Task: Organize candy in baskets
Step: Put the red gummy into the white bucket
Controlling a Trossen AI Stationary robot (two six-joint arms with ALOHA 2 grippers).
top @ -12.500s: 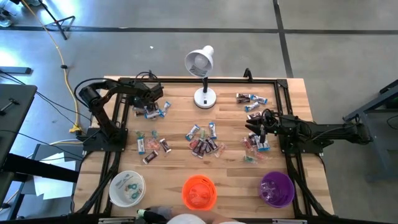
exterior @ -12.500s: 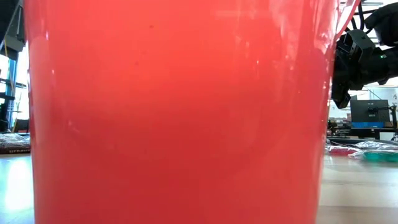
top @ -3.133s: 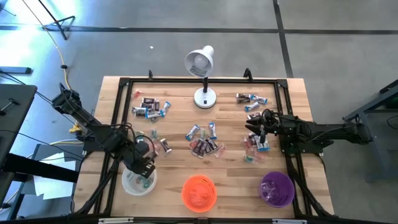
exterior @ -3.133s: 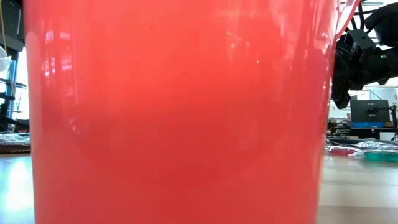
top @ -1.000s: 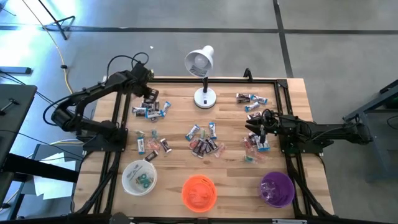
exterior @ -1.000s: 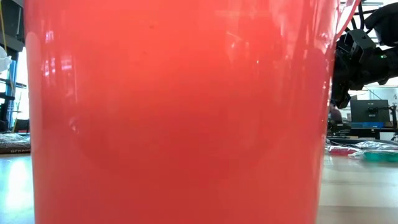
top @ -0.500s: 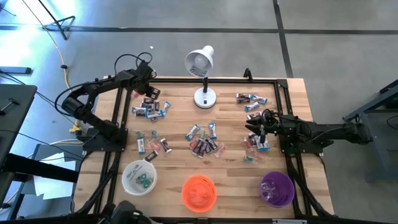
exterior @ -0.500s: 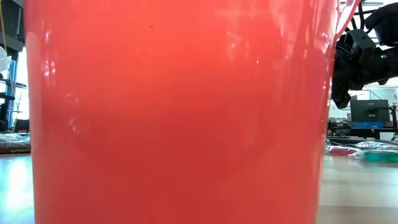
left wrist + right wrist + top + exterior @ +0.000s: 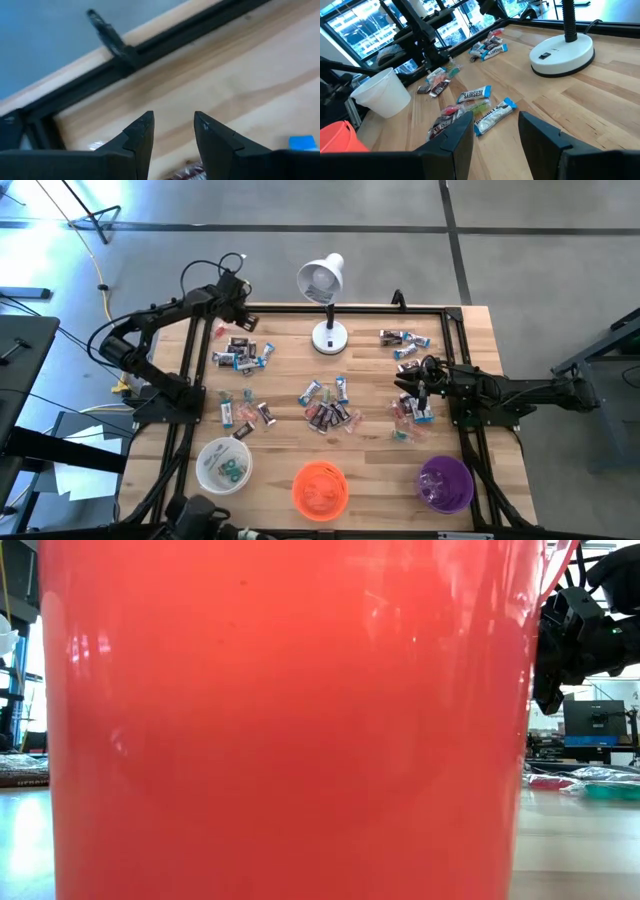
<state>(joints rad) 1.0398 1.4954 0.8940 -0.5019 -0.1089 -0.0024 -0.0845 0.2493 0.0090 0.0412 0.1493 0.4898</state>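
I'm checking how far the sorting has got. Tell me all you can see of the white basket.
The white basket is a small round bowl of translucent white plastic, standing upright on the wooden table near its front-left corner, left of the orange basket. Green-wrapped candies lie inside. In the right wrist view it shows as a plain tapered cup. No gripper touches it.
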